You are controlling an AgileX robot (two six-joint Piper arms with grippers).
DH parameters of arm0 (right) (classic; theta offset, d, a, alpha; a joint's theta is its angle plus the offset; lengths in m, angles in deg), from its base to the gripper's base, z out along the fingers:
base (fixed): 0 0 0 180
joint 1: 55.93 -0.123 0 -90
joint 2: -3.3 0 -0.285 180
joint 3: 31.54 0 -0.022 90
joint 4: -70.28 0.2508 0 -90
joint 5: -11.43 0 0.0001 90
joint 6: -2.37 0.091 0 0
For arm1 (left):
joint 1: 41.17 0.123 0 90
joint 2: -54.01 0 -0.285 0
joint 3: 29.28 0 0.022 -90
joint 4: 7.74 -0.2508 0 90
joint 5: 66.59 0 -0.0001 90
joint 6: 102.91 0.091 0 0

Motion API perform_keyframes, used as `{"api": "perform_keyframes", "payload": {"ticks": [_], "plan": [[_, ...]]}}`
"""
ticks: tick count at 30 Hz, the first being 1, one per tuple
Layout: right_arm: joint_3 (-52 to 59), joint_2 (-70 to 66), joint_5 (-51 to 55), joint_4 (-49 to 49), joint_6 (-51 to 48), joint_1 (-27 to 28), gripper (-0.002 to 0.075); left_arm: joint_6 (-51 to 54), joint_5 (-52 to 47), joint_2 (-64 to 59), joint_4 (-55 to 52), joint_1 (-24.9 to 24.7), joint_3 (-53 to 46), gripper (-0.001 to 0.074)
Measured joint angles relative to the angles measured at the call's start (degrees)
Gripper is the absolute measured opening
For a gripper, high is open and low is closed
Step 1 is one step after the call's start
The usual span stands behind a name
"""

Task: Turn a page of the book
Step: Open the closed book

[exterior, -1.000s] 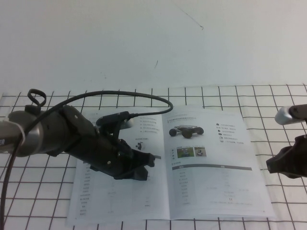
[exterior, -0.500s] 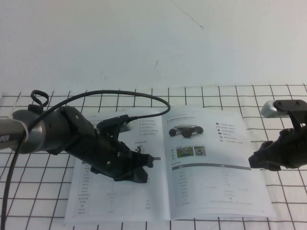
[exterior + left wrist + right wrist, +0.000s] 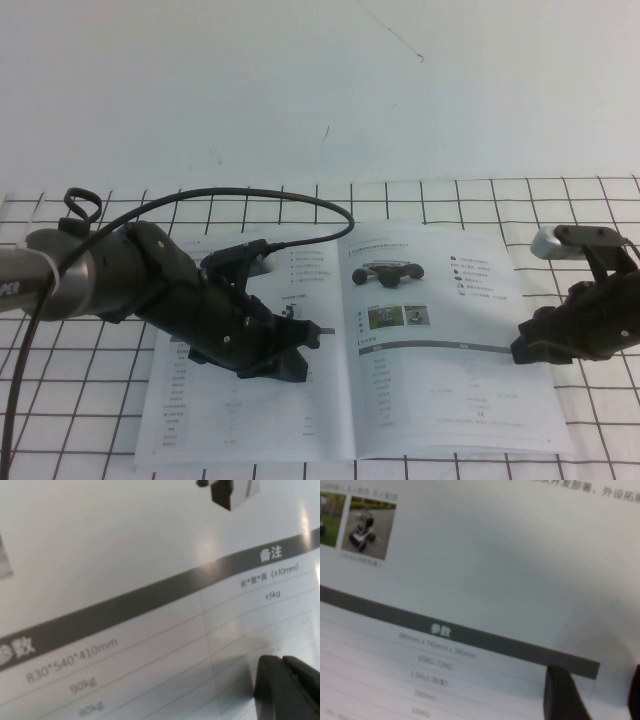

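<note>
While the book (image 3: 350, 345) lies open on the gridded worktop (image 3: 560, 205), left claw (image 3: 300, 345), pressed together, pins its left leaf. Right claw (image 3: 525, 350), spread, sits at the page (image 3: 450, 340) outer edge: you pinch 1 leaf only, lift gently.

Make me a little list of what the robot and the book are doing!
book: lying open and flat on the checked cloth
page: the book's right-hand leaf, not lifted yet
left gripper: low over the left-hand leaf, shut
right gripper: at the page's outer edge, open
</note>
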Motion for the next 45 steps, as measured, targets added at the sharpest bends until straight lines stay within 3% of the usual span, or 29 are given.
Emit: {"api": "perform_keyframes", "payload": {"ticks": [9, 19, 23, 27, 34, 45], "plan": [[-0.4, -1.6, 1.0, 4.9, -4.1, 0.0, 0.029, -0.1, 0.0, 0.0, -0.1, 0.0, 0.0, -0.0003], [-0.5, -2.0, 12.0, 25.7, -23.7, 0.0, 0.0291, -0.1, 0.0, 0.0, -0.2, 0.0, 0.0, -0.0004], [-0.5, -2.0, 12.8, 28.6, -27.1, 0.1, 0.0291, -0.1, 0.0, 0.0, -0.3, 0.0, 0.0, -0.0003], [-1.6, -1.5, 11.3, 23.5, -24.5, 1.8, 0.0291, -0.2, 0.0, 0.0, -0.6, 0.0, 0.1, -0.0003], [-3.9, 0.2, 10.0, 3.4, -6.1, 4.0, 0.0344, -0.2, -0.1, -0.1, -0.6, 0.0, 0.1, -0.0003], [-3.9, -2.8, 9.9, 1.4, -3.8, 4.0, 0.0356, -0.2, -0.2, -0.1, -0.8, 0.0, 0.3, -0.0003]]}}
